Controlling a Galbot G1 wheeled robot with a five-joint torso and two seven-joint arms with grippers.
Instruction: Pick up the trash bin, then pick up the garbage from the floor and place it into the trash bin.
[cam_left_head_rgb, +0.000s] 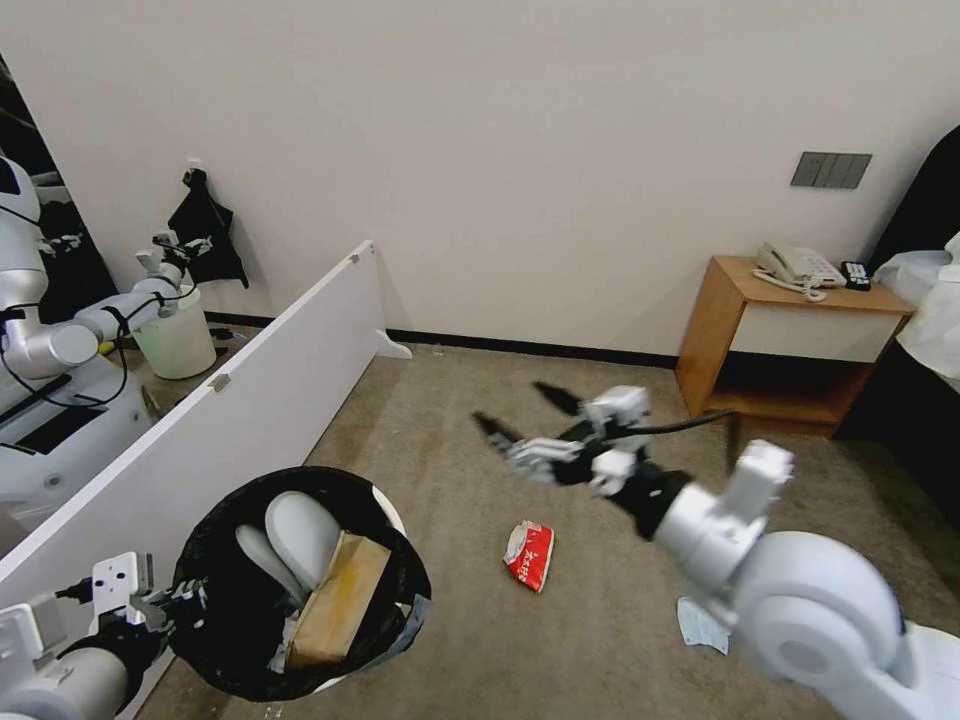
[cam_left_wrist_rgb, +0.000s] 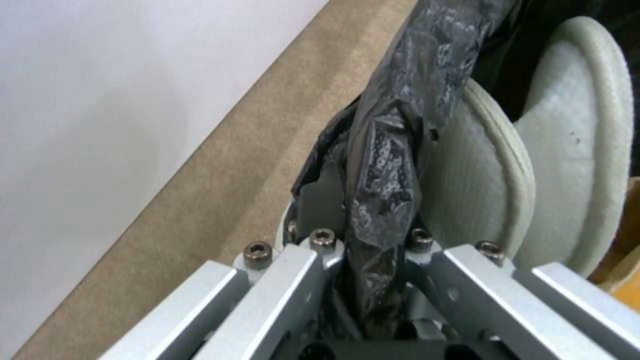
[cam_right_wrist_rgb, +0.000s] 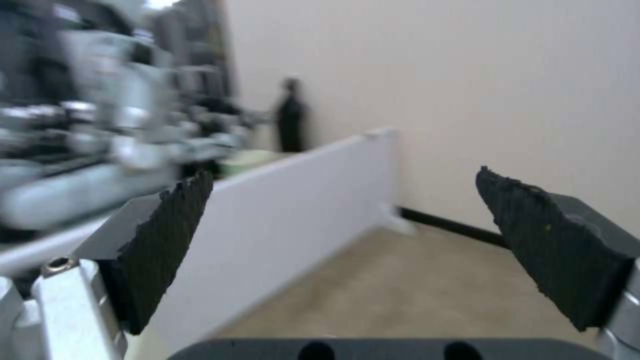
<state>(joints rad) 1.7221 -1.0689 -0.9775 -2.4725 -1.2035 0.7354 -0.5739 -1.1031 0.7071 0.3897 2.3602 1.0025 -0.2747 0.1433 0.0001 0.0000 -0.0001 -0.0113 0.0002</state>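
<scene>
At the far left, behind a white partition board (cam_left_head_rgb: 270, 370), another robot (cam_left_head_rgb: 40, 330) stands with its arm over a pale bucket (cam_left_head_rgb: 180, 340). At the lower left, the left gripper (cam_left_head_rgb: 175, 600) pinches the near rim of the trash bin (cam_left_head_rgb: 395, 610); in the left wrist view its fingers (cam_left_wrist_rgb: 320, 250) are pressed together on the crinkly black bag (cam_left_wrist_rgb: 383, 165) folded over the rim. The bin is just beside the partition board. Inside it lie two white slippers (cam_left_head_rgb: 300, 535), standing side by side, and a brown paper bag (cam_left_head_rgb: 340, 600) leaning next to them.

On the beige carpet to the right of the bin lies a red snack packet (cam_left_head_rgb: 530, 555), apart from the bin. Above and slightly right of it, the right gripper (cam_left_head_rgb: 520, 420) is in the air over the carpet, with its black pads (cam_right_wrist_rgb: 167, 240) spread wide and nothing between them. A pale-blue mask (cam_left_head_rgb: 700, 625) lies on the floor near the right arm, partly hidden by it. At the far right, a wooden side table (cam_left_head_rgb: 720, 330) stands against the wall with a telephone (cam_left_head_rgb: 795, 268) on top.
</scene>
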